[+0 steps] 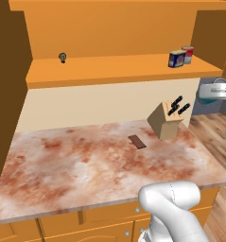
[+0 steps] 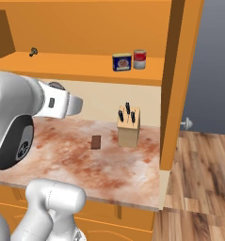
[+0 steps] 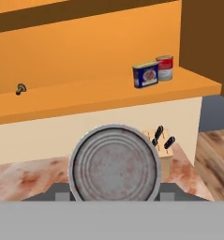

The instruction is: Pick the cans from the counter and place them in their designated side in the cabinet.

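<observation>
My gripper (image 3: 114,194) is shut on the teal can (image 3: 114,165), whose round silver top faces the hand view. In the left base view the gripper (image 1: 214,92) hangs at the right edge with the can's teal side (image 1: 201,97) showing, above the counter's (image 1: 76,165) right end and below shelf height. The dark blue can with a yellow top (image 1: 177,59) (image 2: 122,61) (image 3: 145,75) stands upright on the right part of the cabinet shelf (image 1: 109,71), ahead of the hand and higher than it.
A red-and-grey can (image 1: 187,54) (image 3: 164,67) stands right behind the blue one. A wooden knife block (image 1: 167,120) (image 2: 128,126) sits on the counter's right rear, a small brown slab (image 1: 137,141) beside it. A small dark object (image 1: 63,57) lies on the shelf's left. Brown cabinet doors flank both sides.
</observation>
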